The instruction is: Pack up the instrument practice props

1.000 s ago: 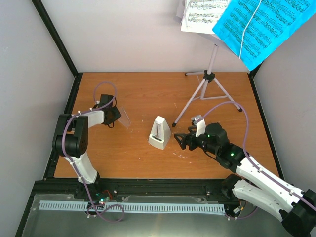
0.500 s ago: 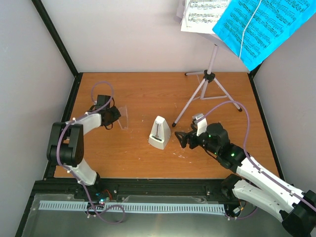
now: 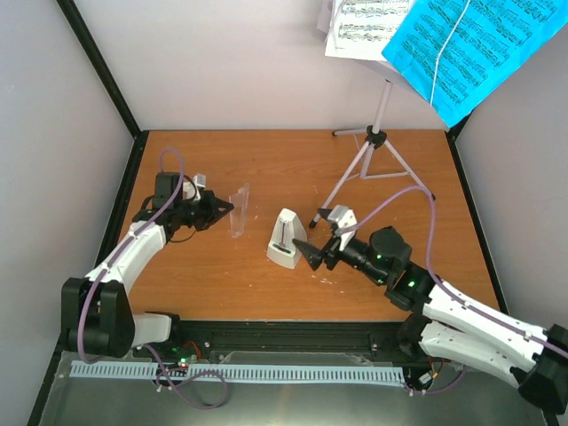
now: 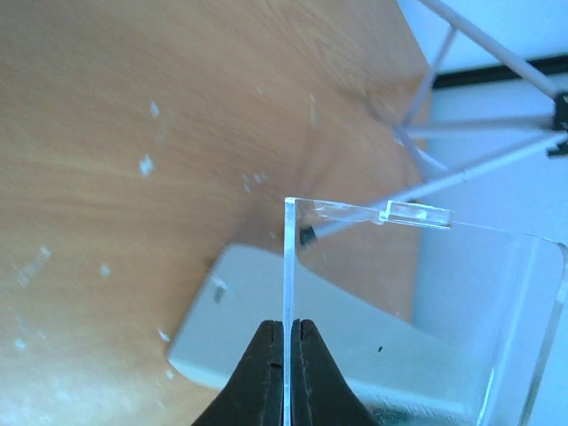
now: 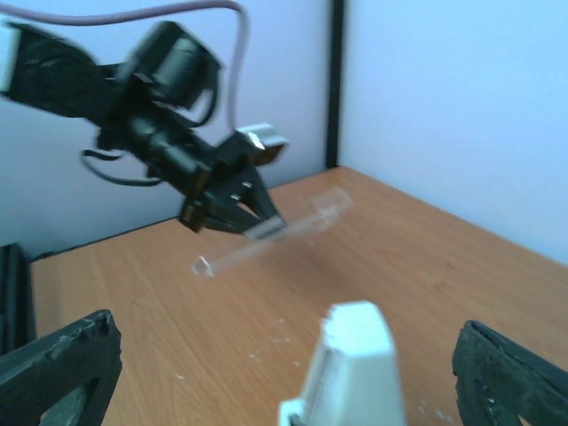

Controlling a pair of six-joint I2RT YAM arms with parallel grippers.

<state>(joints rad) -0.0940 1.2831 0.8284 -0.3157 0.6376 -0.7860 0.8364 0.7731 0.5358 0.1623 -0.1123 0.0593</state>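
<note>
The left tool pinched the clear cover by its edge, above the tabletop; the right tool stood wide open just beside the white metronome

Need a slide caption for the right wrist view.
Left end effector pinches the clear cover; metronome stands before open right fingers.

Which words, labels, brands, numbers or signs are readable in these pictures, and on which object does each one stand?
No text can be read in any view.
White sheet-music page: printed music notation only, too small to read.
Bright-blue sheet-music page: printed notation, also too small to read.
Metronome: no legible marking.
</note>
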